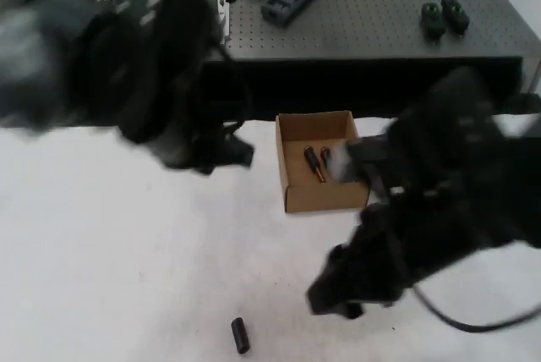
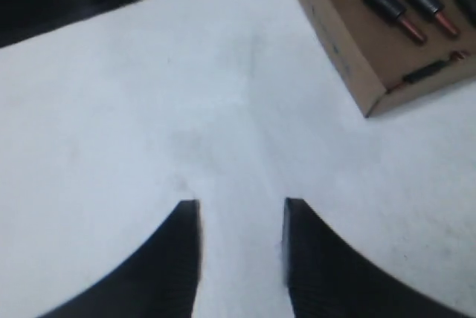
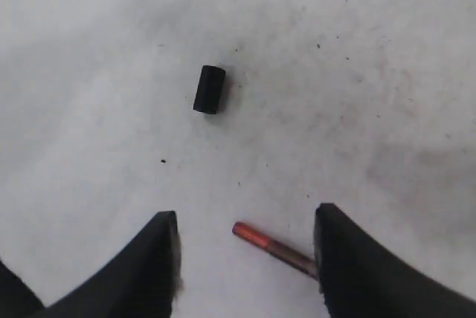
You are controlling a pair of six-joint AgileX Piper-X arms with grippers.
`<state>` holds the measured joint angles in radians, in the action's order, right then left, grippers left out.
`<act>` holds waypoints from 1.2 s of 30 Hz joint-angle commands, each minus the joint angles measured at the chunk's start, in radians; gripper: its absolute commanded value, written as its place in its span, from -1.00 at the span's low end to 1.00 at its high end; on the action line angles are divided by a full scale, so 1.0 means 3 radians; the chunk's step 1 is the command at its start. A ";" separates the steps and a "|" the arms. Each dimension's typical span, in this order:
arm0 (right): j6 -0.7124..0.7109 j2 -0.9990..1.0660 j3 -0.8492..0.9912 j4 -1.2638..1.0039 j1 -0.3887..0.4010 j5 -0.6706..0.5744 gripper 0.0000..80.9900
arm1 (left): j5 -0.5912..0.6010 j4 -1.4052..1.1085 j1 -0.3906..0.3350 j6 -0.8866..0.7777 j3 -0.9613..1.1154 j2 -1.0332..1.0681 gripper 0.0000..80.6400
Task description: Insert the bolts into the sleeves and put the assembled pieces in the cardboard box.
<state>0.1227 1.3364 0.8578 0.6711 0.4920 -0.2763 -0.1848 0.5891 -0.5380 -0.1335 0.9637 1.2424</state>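
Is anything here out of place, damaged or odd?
Nothing looks damaged or spilled. One sleeve and one bolt lie loose and apart on the white cloth, outside the cardboard box. The bolt lies between the open fingers of the right gripper.

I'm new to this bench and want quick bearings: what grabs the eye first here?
The open cardboard box at the white cloth's far edge holds assembled pieces. Nearer, a loose black sleeve lies on the cloth, and a copper bolt lies beneath the open right tool.
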 commanded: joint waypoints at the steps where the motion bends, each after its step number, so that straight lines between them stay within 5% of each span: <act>1: -0.0035 0.0530 0.0354 0.0017 0.0297 0.0326 -0.04 | -0.0006 -0.0103 -0.0008 -0.0081 -0.0080 -0.0142 -0.34; 10: -0.0099 0.1677 0.1121 0.0070 0.0672 0.0585 -0.09 | -0.0023 -0.0014 -0.0008 -0.0075 -0.0550 -0.1042 -0.34; 22: -0.0086 0.2117 0.1322 0.0048 0.0842 0.1050 -0.10 | -0.0023 0.0188 -0.0008 -0.0055 -0.0619 -0.1229 -0.34; 27: -0.0086 0.2146 0.1322 0.0040 0.0842 0.1076 -0.47 | 0.0075 0.0435 -0.0008 -0.0045 -0.0619 -0.1229 -0.34; 31: -0.0107 0.2121 0.1322 0.0152 0.0835 0.1076 -0.98 | 0.0671 0.0580 -0.0008 0.0204 -0.0619 -0.1216 -0.34; 36: -0.0087 0.1896 0.1272 0.0244 0.0639 0.1087 -0.99 | 0.1194 0.0558 -0.0016 0.0473 -0.0619 -0.1020 -0.34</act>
<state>0.0960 1.9626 1.2483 0.6992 0.7340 0.0438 0.1387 0.7589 -0.5380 -0.0205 0.7759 0.9255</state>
